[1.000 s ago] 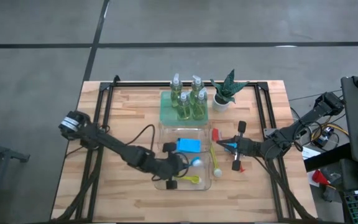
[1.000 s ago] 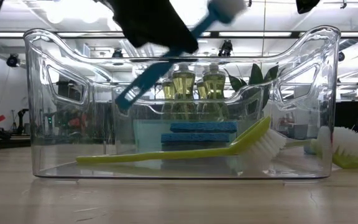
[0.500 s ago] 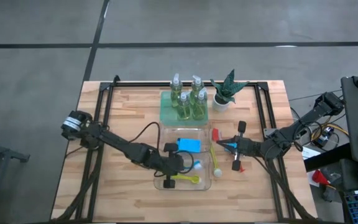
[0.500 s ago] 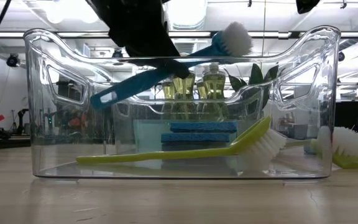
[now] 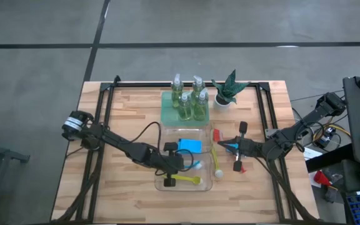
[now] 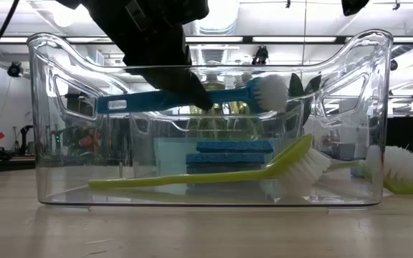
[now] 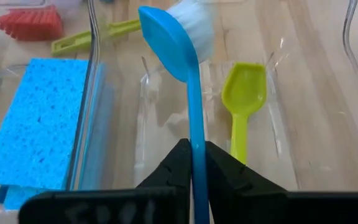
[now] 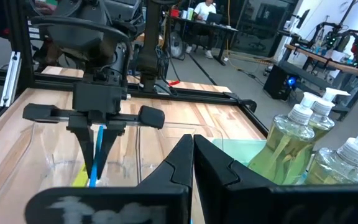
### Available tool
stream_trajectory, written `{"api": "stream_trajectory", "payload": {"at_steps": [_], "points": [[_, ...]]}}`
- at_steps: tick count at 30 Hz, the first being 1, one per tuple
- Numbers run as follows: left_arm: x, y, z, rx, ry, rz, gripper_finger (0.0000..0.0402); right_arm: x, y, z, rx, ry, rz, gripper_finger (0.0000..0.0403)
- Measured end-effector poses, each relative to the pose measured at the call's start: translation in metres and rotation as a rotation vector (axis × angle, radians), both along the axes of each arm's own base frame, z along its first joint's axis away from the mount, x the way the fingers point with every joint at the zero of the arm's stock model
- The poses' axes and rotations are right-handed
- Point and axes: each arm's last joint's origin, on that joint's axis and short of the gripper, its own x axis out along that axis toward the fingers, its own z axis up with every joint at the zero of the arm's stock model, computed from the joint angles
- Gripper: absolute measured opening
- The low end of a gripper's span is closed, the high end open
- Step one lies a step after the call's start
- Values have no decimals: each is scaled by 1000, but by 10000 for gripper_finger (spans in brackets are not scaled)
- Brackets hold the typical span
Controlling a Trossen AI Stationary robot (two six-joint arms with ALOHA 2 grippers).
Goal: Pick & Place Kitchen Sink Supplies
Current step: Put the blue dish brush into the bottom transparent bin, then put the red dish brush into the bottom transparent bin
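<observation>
One blue brush [image 7: 188, 93] in L hand [image 7: 193, 163]

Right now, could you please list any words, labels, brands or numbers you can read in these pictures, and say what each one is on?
None can be read.
Blue brush: a pale mark near the handle's end, too small to read.
Left hand: raised marks on its dark body, too blurred to read.
Right hand: the same, blurred.
Soap bottles: no label visible.
</observation>
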Motion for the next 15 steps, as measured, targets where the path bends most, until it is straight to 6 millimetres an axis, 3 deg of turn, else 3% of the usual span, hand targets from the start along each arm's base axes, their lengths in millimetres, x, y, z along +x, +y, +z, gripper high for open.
{"api": "stream_trajectory", "payload": {"at_steps": [15], "points": [[4, 7, -8, -71, -66, 43, 44, 0, 0, 0, -1, 0, 0, 8]]}}
